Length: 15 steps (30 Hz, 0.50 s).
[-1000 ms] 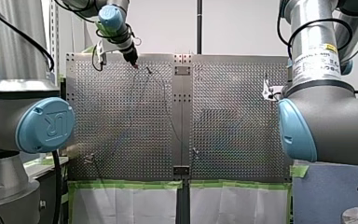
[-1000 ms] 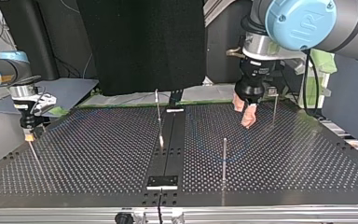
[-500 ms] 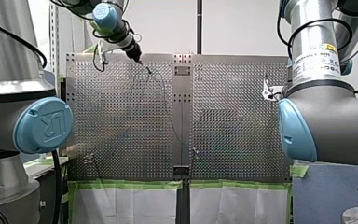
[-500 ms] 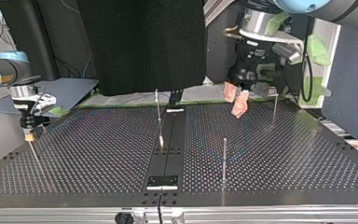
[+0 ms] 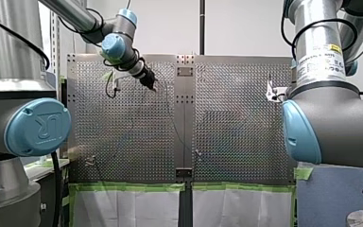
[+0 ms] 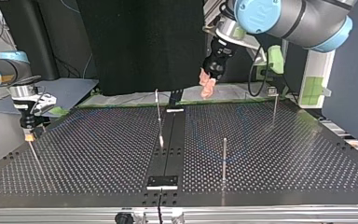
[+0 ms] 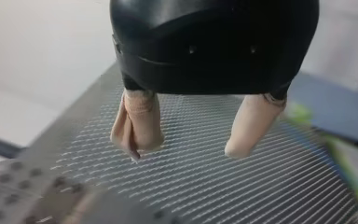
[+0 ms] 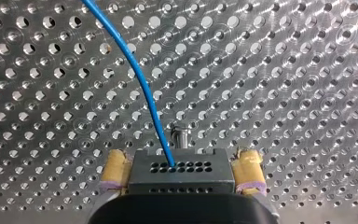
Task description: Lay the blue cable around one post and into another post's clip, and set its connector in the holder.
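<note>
The blue cable [image 8: 142, 84] runs across the perforated plate into a black connector [image 8: 179, 170] that sits between my right gripper's [image 8: 181, 173] yellow pads [image 8: 114, 170], which press on both its sides. In the top view my right gripper [image 6: 28, 134] stands low at the table's left edge. My left gripper [image 6: 208, 86] hangs in the air past the table's far edge, its beige fingers [image 7: 137, 123] open with nothing between them. In the front view my left gripper [image 5: 149, 81] shows near the plate's middle. A faint blue loop lies around the near post [image 6: 224, 158].
A second post [image 6: 275, 109] with a clip on top stands at the top view's right. A third post [image 6: 158, 114] rises by the dark centre strip [image 6: 168, 154]. A black panel [image 6: 140, 42] stands behind the table.
My left gripper has risen from the plate near the right-hand post and swung toward the top view's middle, still open. My right arm has stayed put.
</note>
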Each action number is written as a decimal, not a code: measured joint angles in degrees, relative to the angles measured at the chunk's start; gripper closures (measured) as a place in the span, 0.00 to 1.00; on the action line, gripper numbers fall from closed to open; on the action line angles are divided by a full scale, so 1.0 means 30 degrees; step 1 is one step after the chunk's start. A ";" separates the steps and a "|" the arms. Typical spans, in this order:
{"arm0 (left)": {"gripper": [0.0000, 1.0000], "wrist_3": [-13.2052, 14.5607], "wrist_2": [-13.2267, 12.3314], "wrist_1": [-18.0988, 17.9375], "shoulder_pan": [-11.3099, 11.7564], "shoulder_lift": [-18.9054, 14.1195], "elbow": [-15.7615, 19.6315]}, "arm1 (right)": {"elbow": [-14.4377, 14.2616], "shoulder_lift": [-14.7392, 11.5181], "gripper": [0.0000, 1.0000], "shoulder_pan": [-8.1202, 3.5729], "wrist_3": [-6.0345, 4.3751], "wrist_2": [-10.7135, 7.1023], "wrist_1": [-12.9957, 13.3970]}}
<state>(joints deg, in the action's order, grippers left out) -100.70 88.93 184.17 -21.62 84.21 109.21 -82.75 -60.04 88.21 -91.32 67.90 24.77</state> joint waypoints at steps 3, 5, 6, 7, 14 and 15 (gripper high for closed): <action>0.00 0.0101 -0.0339 -0.0540 -0.0301 0.0536 0.0540 | 0.0000 0.0001 0.00 0.0000 0.0000 0.0001 -0.0001; 0.00 0.0117 -0.0321 -0.0931 -0.0487 0.0923 0.0929 | 0.0000 0.0000 0.00 0.0000 0.0000 0.0001 -0.0001; 0.00 0.0093 -0.0240 -0.1103 -0.0553 0.1096 0.1101 | -0.0001 0.0001 0.00 0.0000 0.0000 0.0001 -0.0001; 0.00 0.0046 -0.0126 -0.1276 -0.0611 0.1276 0.1276 | 0.0000 0.0000 0.00 0.0001 0.0001 0.0001 0.0001; 0.00 -0.0287 0.0705 -0.2669 -0.0774 0.2102 0.2667 | 0.0001 0.0001 0.00 0.0000 0.0000 0.0001 -0.0001; 0.00 -0.0366 0.0831 -0.2841 -0.0780 0.2137 0.2838 | -0.0001 0.0001 0.00 0.0000 0.0000 0.0000 -0.0001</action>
<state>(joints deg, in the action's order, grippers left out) -101.79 91.42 175.64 -23.96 90.62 117.72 -82.75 -60.04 88.21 -91.32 67.90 24.76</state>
